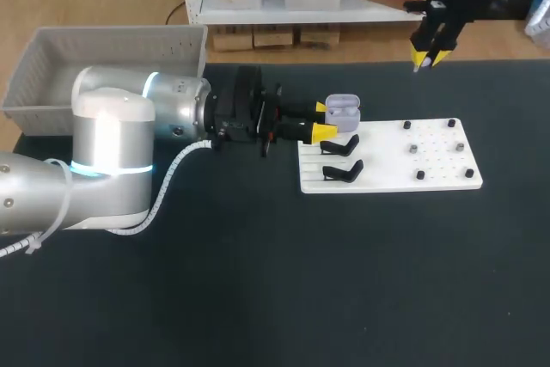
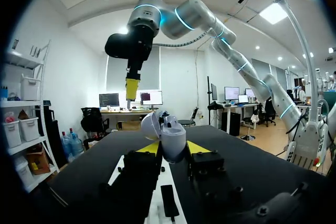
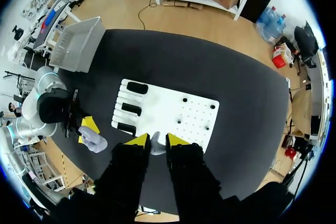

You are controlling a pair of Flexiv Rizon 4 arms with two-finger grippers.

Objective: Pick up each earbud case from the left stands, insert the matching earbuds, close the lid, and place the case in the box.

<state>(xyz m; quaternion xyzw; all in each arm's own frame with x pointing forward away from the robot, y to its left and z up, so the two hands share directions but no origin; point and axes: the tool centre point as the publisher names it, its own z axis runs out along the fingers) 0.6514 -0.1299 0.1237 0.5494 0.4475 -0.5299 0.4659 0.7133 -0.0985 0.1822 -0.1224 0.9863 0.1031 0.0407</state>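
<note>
A pale lavender earbud case [image 1: 344, 112] with its lid open is held over the left end of the white board [image 1: 391, 180]. My left gripper [image 1: 325, 119] is shut on it from both sides. In the left wrist view the case [image 2: 169, 134] sits upright between the yellow tips of the left gripper [image 2: 170, 148]. High above the board's far right hangs my right gripper [image 1: 427, 59]. In its own view the right gripper [image 3: 156, 140] is shut on a small white earbud [image 3: 157, 147]. Two empty black stands [image 1: 340, 145] lie beside the case.
A grey basket [image 1: 51, 58] stands at the table's back left. Several small black pegs [image 1: 420, 174] dot the right half of the board. In the right wrist view, the board [image 3: 168, 109] lies far below, with the left gripper and case [image 3: 93, 141] beside it.
</note>
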